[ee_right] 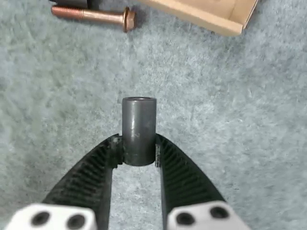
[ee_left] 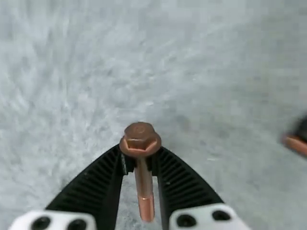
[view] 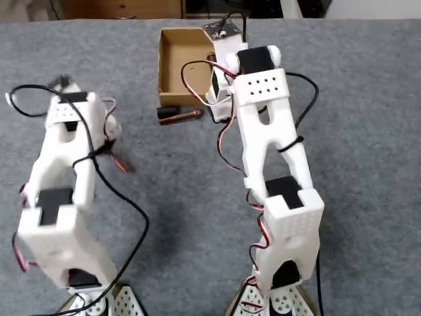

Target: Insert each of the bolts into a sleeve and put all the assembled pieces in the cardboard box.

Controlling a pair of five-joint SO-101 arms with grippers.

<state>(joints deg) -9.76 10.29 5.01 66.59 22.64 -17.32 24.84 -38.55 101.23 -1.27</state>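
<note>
My left gripper is shut on a copper bolt, just under its hex head, above the grey table; from above, this bolt shows at the left gripper. My right gripper is shut on a dark sleeve, its open bore pointing away from the wrist. The right gripper sits beside the cardboard box, close to its front corner. A second copper bolt lies on the table before the box, with another dark sleeve right beside the bolt.
Grey carpet-like cloth covers the table. The open box stands at the back centre with nothing visible inside. Loose black and red cables hang off both arms. Open floor lies between the two arms.
</note>
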